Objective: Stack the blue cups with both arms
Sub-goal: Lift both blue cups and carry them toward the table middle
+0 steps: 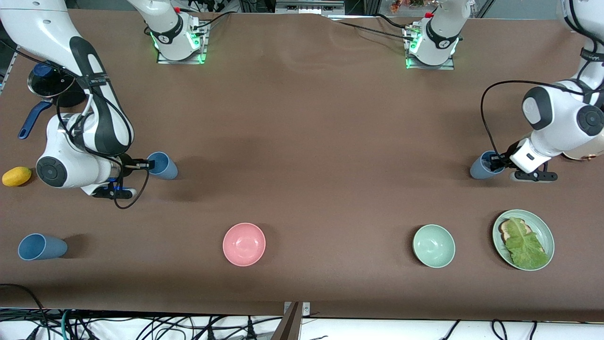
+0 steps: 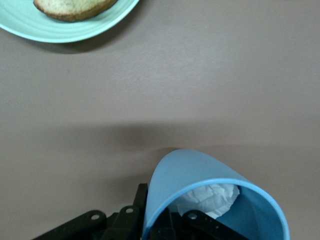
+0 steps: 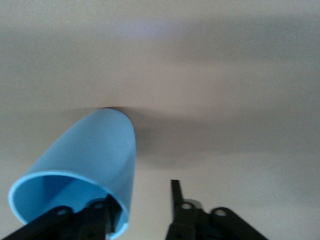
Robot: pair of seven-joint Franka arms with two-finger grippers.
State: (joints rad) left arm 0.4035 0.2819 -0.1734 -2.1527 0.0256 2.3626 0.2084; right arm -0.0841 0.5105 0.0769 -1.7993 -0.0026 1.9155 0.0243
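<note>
I count three blue cups on my bench. The greyer cup (image 1: 482, 167) stands upright at the left arm's end with a white scrap (image 2: 207, 197) inside; my left hand (image 1: 496, 162) pinches its rim, one finger in, one out. A second cup (image 1: 163, 165) stands toward the right arm's end, my right hand (image 1: 141, 164) closing on its rim. The third cup (image 1: 41, 247) stands alone, nearer the front camera than the second, untouched.
</note>
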